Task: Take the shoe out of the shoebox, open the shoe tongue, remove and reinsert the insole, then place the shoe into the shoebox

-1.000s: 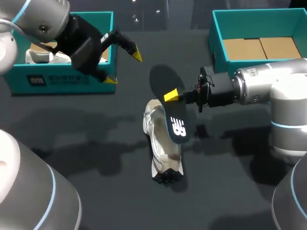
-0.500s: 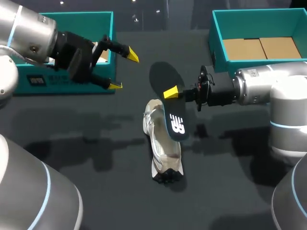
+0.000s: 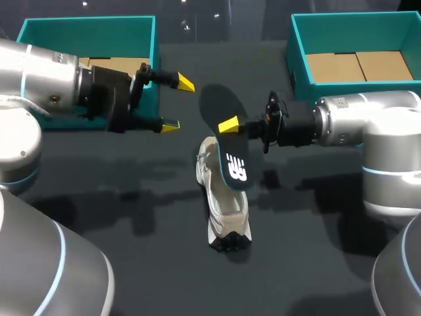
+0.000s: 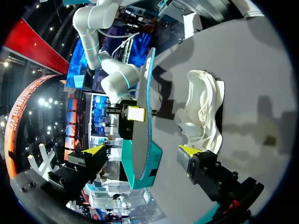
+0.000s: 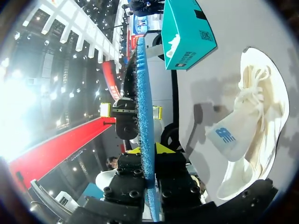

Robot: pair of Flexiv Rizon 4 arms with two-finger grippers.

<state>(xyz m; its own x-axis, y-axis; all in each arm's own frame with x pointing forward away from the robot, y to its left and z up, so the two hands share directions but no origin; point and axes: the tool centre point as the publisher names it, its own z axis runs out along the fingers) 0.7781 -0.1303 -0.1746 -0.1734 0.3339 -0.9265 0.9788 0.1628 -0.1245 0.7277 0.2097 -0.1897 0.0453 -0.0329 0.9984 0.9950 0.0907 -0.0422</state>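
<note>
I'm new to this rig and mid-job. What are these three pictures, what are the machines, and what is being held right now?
These are two robot arms at a dark table. The wide picture comes from a fixed camera above and behind them. The two round ones come from a camera on each wrist, looking out along the fingers. The right gripper is shut on a dark insole, holding it in the air over a white shoe that rests on the table. The left gripper is open and empty, beside the left teal shoebox. A second teal shoebox stands at the far right.
</note>
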